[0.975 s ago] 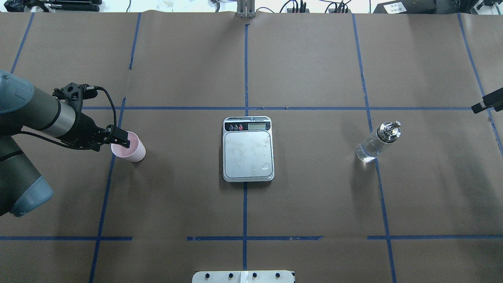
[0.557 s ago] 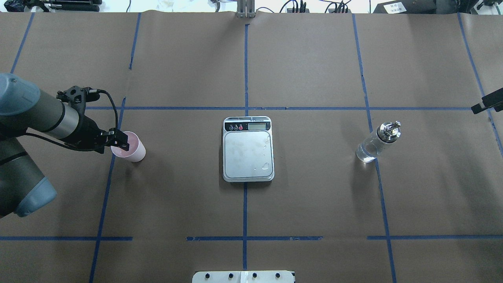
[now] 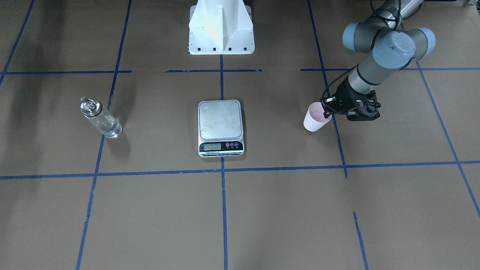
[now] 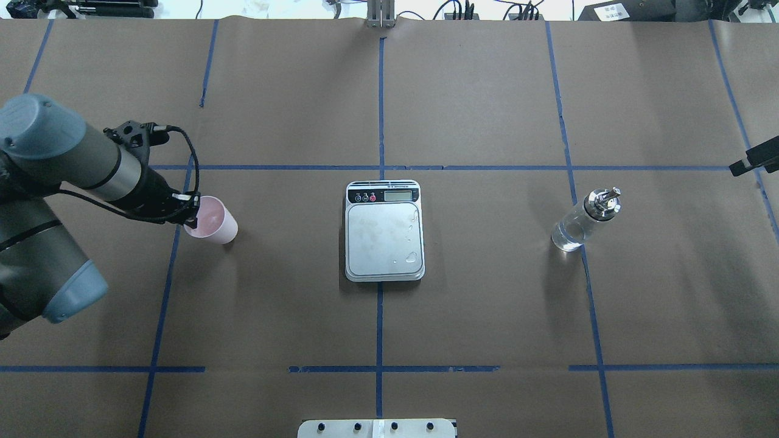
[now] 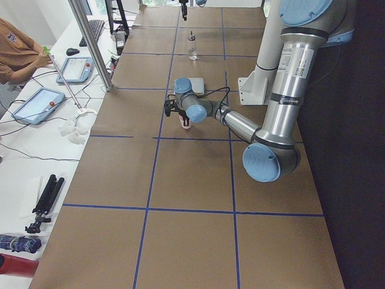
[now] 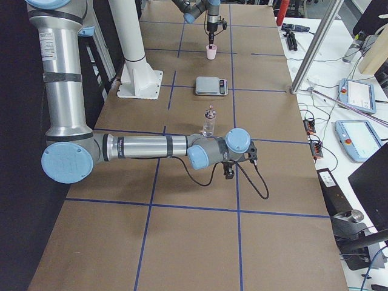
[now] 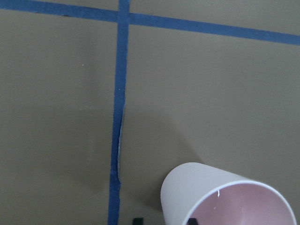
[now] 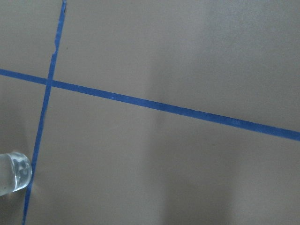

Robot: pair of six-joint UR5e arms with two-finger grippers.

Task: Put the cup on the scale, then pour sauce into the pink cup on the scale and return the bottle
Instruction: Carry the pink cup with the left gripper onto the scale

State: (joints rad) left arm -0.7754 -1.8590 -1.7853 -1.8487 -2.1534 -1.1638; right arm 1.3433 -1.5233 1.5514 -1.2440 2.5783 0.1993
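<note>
The robot's left gripper (image 4: 190, 213) reaches down to the cup (image 4: 214, 222) on the left side of the brown paper-covered surface (image 4: 487, 304), its black fingers closed on the near rim with one tip inside the pink mouth and one outside the pale wall. The cup sits just beside a blue tape line (image 4: 164, 286) and well apart from the scale (image 4: 384, 231); the views do not settle whether its base rests on the surface or hangs just clear of it. In the left wrist view the cup (image 7: 220, 197) fills the lower right corner, mouth toward the camera, with a shadow on the paper beside it. The scale lies flat at the middle of the surface, on the central tape line, its display (image 4: 397, 195) and round buttons on the side away from the robot and a few droplets (image 4: 412, 255) on its steel platform. On the robot's right side the bottle (image 4: 583, 222) stands upright on another tape line, silver pourer cap on top, the clear sauce (image 4: 566, 236) filling its lower part. The right gripper (image 6: 229, 173) hangs low over the surface near the bottle, apart from it; its fingers are wide open. The right wrist view catches only the bottle's glass base (image 8: 11, 171) at its left edge.
</note>
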